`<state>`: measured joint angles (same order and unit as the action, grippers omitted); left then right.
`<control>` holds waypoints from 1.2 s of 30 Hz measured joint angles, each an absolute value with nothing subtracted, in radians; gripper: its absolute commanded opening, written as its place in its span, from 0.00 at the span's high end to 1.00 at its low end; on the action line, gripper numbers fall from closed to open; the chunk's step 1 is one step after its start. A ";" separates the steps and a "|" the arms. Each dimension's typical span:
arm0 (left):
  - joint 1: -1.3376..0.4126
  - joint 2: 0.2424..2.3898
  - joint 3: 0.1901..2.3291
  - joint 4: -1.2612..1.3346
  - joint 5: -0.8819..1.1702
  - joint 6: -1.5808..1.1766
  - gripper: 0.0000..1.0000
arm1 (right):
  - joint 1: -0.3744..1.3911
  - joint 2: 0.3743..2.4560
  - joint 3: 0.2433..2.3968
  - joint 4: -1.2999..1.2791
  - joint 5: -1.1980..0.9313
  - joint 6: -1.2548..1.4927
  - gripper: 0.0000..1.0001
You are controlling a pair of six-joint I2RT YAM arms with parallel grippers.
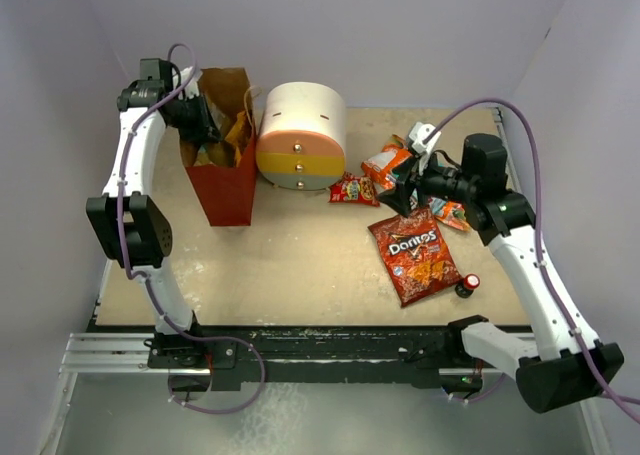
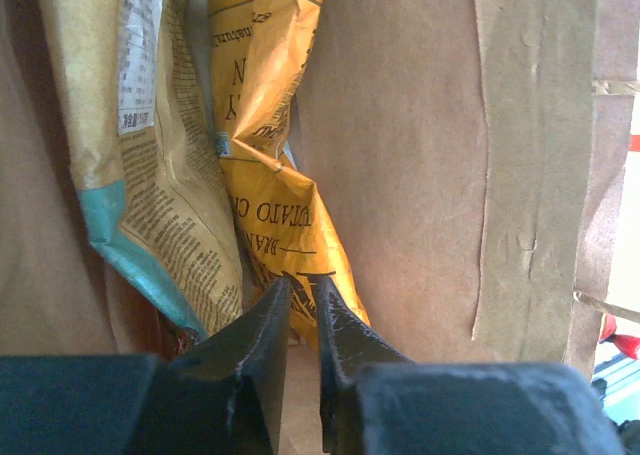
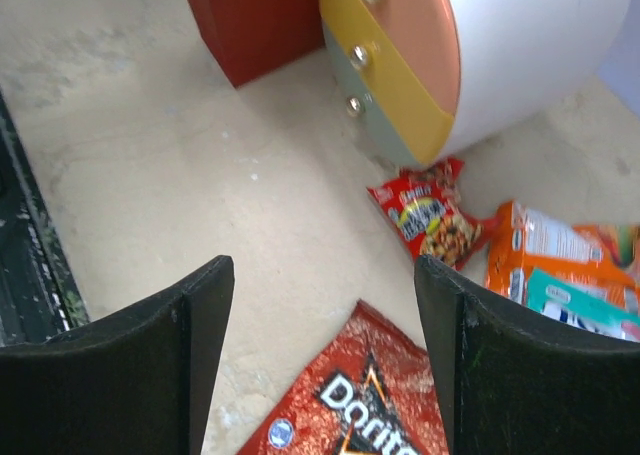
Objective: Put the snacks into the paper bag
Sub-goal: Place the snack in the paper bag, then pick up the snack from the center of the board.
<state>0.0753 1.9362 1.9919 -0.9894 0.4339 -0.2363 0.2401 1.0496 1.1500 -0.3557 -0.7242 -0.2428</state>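
Paper bag [image 1: 225, 190] left of drawer unit [image 1: 300, 130]

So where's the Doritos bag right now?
Top view, right side: the Doritos bag lies flat beside the open right pincer, a red-capped bottle at its near corner.

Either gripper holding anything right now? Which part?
Right gripper open, holds nothing. Left gripper, inside the paper bag, nearly closed at the yellow chip bag's lower edge; a pinch can't be confirmed.
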 measured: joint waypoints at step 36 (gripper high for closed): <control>0.040 1.277 1.510 -0.698 0.672 0.143 0.09 | -0.070 1.660 1.044 -0.752 -0.379 -0.607 0.22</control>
<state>0.0399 1.2766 1.5097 -0.6975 0.6716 0.1429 -0.0696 1.6596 1.0443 -0.7517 -0.3790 -0.6067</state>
